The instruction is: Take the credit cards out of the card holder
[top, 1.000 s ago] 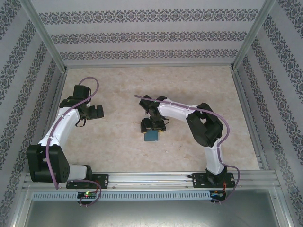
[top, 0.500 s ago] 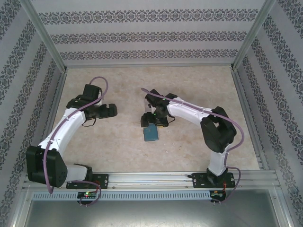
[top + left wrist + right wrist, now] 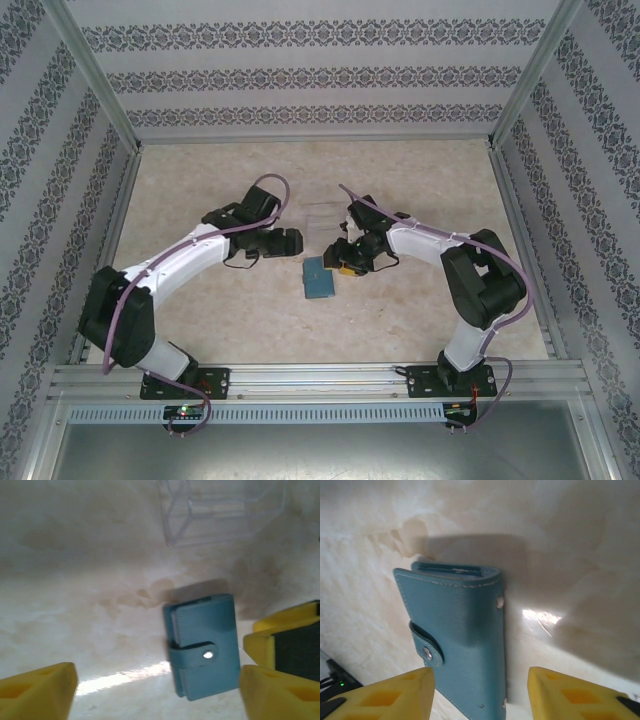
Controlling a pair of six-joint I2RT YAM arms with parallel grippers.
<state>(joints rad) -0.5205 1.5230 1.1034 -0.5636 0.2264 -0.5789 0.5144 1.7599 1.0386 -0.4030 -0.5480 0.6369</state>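
Status: card holder (image 3: 320, 278) lies flat on the counter (image 3: 220, 330) between the two arms, its tab snapped shut. I judge the credit cards are inside it.

Right pincer (image 3: 480, 692) stands moderately open, both fingers off to the right of the holder, with no firm pinch evident. Left pincer (image 3: 158, 692) is wide and holds nothing, the holder nearer its right finger.

Risks noted:
- Squeezing the edges with the tab fastened would press the holder tighter shut.
- The thin holder may skid on the smooth counter if one finger lands first.
- Both pincers crowd one small item, so fingers may clash.
- The clear plastic piece (image 3: 225, 510) just beyond could be knocked.
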